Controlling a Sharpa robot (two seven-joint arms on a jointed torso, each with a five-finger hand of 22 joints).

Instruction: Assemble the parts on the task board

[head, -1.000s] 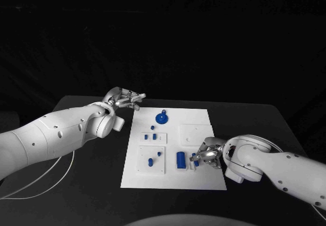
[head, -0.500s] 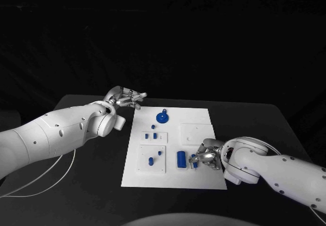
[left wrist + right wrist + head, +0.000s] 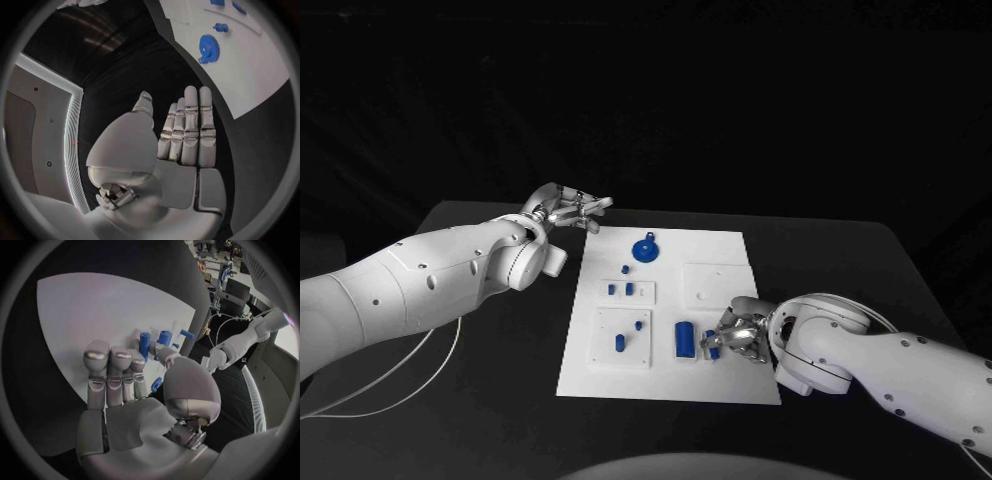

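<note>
1. Reaching over the near right part of the white task board (image 3: 668,310), the right hand (image 3: 737,334) has held almost still since a second ago; its fingers (image 3: 119,365) curl around a small blue part (image 3: 155,384), seemingly pinching it against the thumb.
2. Beside it stand a blue block (image 3: 684,339) and blue pegs (image 3: 620,343); likely the insertion is under way.
3. Farther off lies a blue gear (image 3: 645,249).
4. Beyond the board's far left corner, above the bench (image 3: 473,300), the left hand (image 3: 568,211) stays spread and empty.
5. No writing is legible.
</note>
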